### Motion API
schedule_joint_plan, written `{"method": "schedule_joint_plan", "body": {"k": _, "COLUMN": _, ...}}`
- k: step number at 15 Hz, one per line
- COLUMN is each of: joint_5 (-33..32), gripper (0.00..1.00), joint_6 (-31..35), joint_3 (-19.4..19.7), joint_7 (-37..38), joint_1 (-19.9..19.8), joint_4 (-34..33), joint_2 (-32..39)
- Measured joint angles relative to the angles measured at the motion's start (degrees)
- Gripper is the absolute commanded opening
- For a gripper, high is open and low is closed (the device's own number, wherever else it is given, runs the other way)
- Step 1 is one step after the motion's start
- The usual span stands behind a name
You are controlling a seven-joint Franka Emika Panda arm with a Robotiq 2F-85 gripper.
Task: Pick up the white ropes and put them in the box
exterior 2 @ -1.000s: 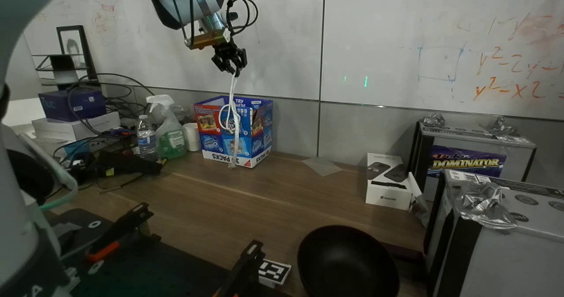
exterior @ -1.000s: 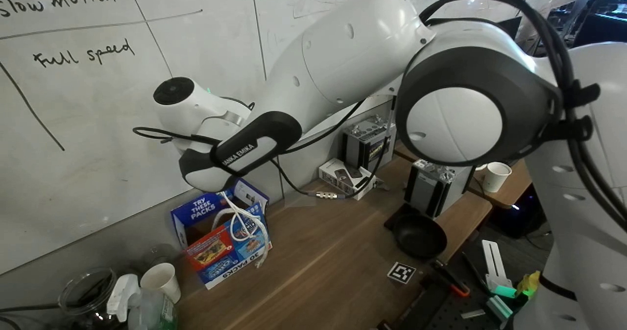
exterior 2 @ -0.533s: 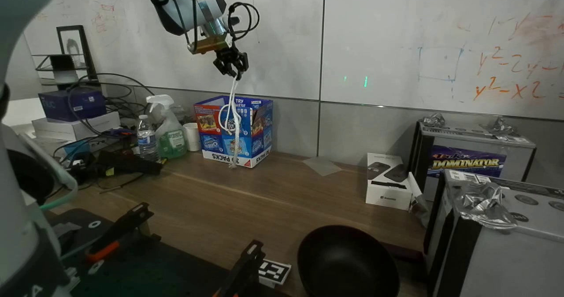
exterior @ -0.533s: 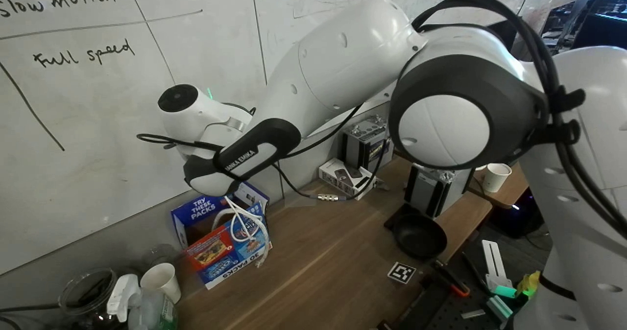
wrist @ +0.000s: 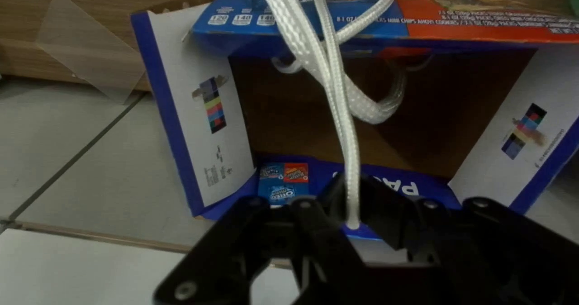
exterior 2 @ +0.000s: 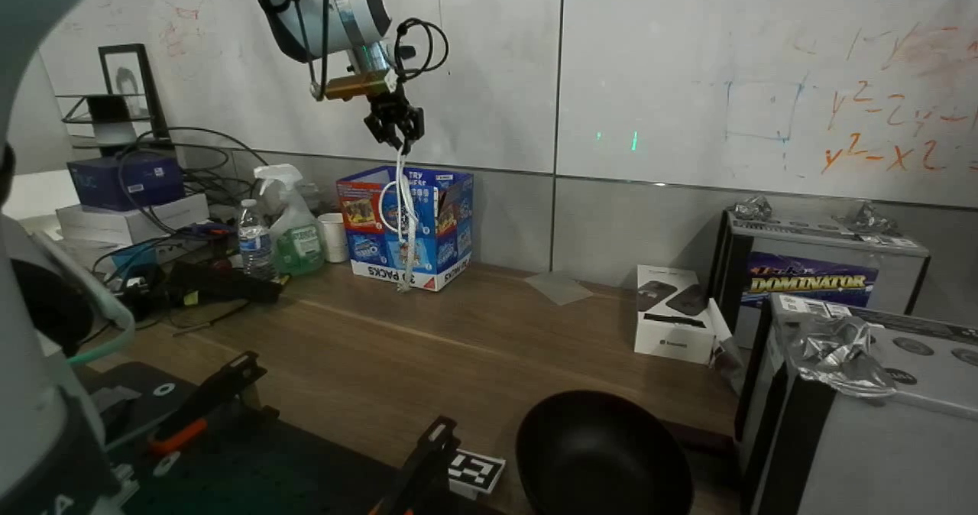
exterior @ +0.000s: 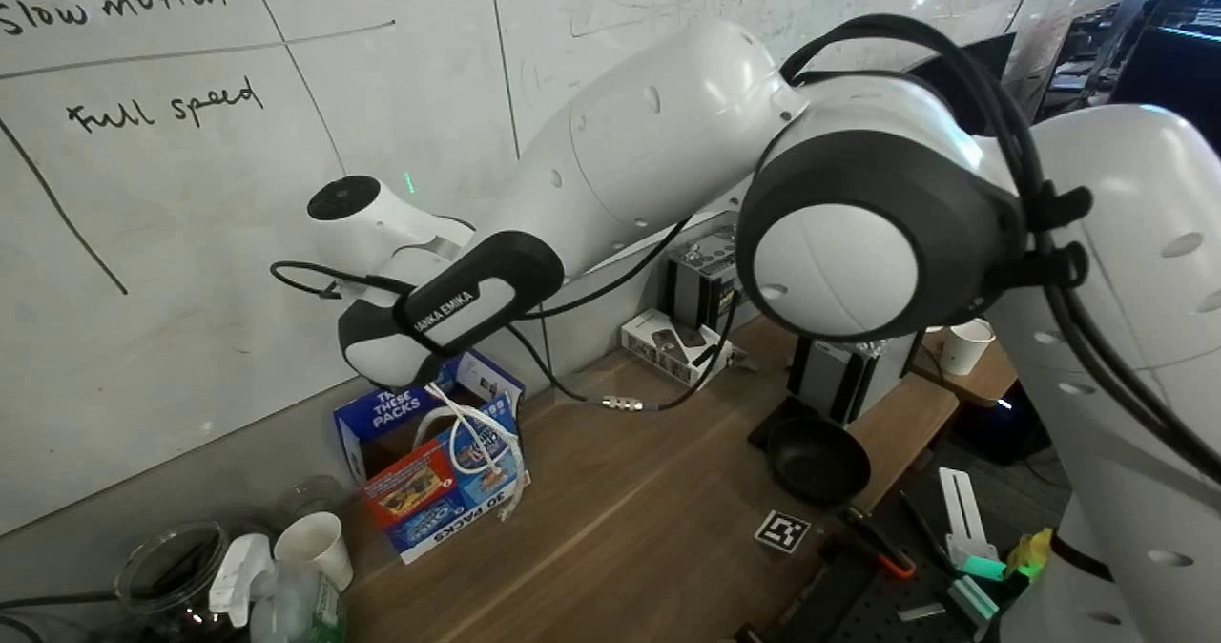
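Observation:
The white ropes hang in loose loops from my gripper (exterior 2: pixel 404 148), which is shut on their upper ends. The ropes show in both exterior views (exterior: pixel 515 457) (exterior 2: pixel 411 249). The blue box (exterior 2: pixel 365 217) stands open-topped against the wall; it also shows in an exterior view (exterior: pixel 410 490). In the wrist view, the fingers (wrist: pixel 353 201) pinch the ropes (wrist: pixel 337 78) above the open box (wrist: pixel 203 110). One rope loop dips over the opening, while other strands drape across the near printed wall and hang outside it. In an exterior view the arm hides the fingers.
A paper cup (exterior 2: pixel 333 238), a green spray bottle (exterior 2: pixel 298 240) and a water bottle (exterior 2: pixel 255 244) stand beside the box. A white box (exterior 2: pixel 672 331), grey battery-like units (exterior 2: pixel 879 438) and a black pan (exterior 2: pixel 603 454) are farther along the table. A whiteboard wall rises behind.
The arm and gripper have lowered toward the box, with a slight sideways shift in the last half second. The upper part of the ropes has come down; their lower ends hang about where they were.

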State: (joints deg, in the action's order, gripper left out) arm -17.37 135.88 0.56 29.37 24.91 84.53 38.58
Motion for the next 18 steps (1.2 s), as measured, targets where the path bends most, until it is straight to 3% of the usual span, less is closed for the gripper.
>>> {"method": "schedule_joint_plan", "body": {"k": 5, "joint_5": 4.6, "gripper": 0.10, "joint_6": -3.1, "joint_3": -0.6, "joint_7": -6.2, "joint_1": -3.8, "joint_4": -12.6, "joint_2": 11.0}}
{"method": "schedule_joint_plan", "body": {"k": 9, "joint_5": 5.7, "gripper": 0.10, "joint_6": -7.7, "joint_3": -0.6, "joint_7": -7.8, "joint_1": -4.5, "joint_4": -22.5, "joint_2": 17.3}}
{"method": "schedule_joint_plan", "body": {"k": 10, "joint_5": 5.7, "gripper": 0.36, "joint_6": -9.3, "joint_3": -0.8, "joint_7": -7.9, "joint_1": -4.4, "joint_4": -25.0, "joint_2": 18.6}}
{"method": "schedule_joint_plan", "body": {"k": 12, "joint_5": 5.7, "gripper": 0.42, "joint_6": -14.1, "joint_3": -1.4, "joint_7": -8.0, "joint_1": -4.2, "joint_4": -30.0, "joint_2": 20.7}}
{"method": "schedule_joint_plan", "body": {"k": 18, "joint_5": 5.7, "gripper": 0.88, "joint_6": -30.6, "joint_3": -2.2, "joint_7": -8.0, "joint_1": -3.0, "joint_4": -42.3, "joint_2": 25.3}}
